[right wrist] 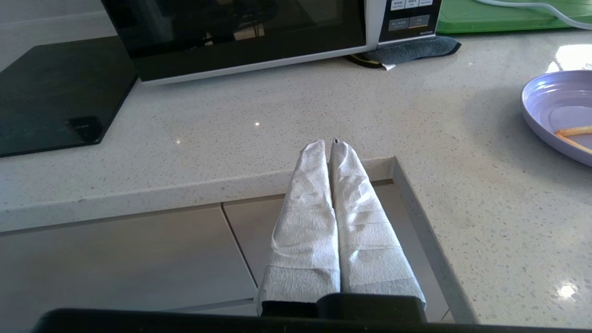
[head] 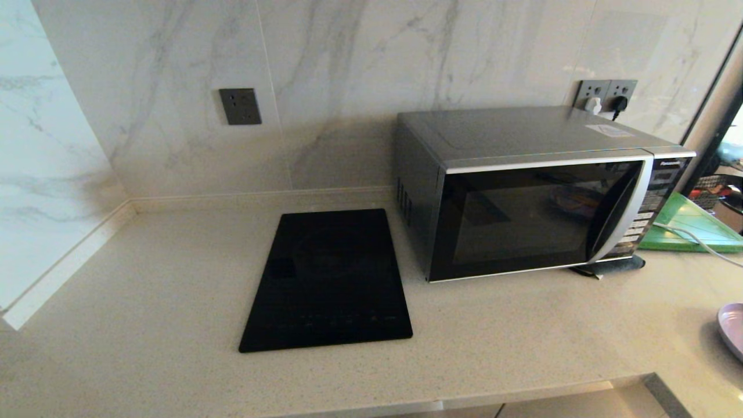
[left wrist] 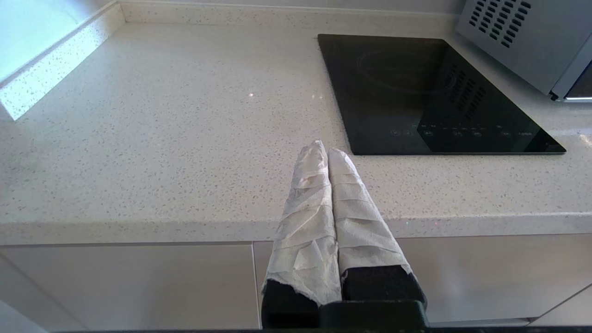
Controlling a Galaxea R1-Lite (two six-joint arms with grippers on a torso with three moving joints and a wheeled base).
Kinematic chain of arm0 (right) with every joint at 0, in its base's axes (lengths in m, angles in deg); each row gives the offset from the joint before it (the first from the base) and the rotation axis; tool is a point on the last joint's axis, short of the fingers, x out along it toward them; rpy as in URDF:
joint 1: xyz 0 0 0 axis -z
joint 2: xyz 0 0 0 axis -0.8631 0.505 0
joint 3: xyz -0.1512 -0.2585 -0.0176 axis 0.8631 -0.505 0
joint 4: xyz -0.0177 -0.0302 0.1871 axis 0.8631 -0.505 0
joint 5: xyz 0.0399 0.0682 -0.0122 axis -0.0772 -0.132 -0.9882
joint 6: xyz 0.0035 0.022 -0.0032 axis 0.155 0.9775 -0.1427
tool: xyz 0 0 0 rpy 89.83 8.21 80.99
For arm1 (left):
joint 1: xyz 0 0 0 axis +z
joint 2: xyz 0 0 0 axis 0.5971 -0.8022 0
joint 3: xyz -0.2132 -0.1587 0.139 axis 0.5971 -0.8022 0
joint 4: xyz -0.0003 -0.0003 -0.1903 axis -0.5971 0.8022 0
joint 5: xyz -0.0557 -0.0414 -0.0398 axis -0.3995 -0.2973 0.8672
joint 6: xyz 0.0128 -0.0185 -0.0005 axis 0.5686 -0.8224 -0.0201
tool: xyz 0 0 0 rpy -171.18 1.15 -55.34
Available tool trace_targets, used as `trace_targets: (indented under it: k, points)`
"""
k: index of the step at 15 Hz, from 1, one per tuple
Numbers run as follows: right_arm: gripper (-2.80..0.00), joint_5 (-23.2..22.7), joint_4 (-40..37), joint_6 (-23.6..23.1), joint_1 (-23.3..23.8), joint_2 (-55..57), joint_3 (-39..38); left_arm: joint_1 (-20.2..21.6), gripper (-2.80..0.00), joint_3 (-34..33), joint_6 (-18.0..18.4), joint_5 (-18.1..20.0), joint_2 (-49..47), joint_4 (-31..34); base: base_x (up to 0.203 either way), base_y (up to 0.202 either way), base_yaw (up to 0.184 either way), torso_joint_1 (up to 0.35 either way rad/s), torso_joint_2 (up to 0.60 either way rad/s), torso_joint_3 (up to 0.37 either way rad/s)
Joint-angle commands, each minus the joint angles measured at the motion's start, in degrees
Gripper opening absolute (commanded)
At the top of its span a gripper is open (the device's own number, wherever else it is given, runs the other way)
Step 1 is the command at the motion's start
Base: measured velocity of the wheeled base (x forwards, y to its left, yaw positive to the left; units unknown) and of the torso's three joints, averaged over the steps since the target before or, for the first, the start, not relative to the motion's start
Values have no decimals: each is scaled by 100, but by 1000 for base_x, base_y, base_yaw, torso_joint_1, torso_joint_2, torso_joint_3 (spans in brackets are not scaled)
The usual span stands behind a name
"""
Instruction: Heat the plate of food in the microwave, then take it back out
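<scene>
Lavender plate (right wrist: 550, 104), black-doored silver microwave (head: 522, 174)

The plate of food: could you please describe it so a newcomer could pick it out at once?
Start at the microwave on the counter. The plate lies apart from it, nearer the counter's front edge on the robot's right. It is the only round lavender thing there, holding orange-yellow sticks, unlike the flat green board.

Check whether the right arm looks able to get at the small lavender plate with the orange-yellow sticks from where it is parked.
Probably yes. The right gripper, shut, sits at the counter's front edge, and only bare speckled countertop lies between it and the small lavender plate of orange-yellow sticks. Nothing stands in that path.
</scene>
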Motion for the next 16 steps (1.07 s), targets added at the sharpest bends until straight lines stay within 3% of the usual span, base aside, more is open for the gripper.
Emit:
trace_targets:
  k: [1,16]
  points:
    - [-280,-3,1,6,2,7,-9,1,-280,0,-2,-5,-9,-2,0,0,0,0,0,0]
    - [-280,-3,1,6,2,7,-9,1,-280,0,-2,-5,-9,-2,0,0,0,0,0,0]
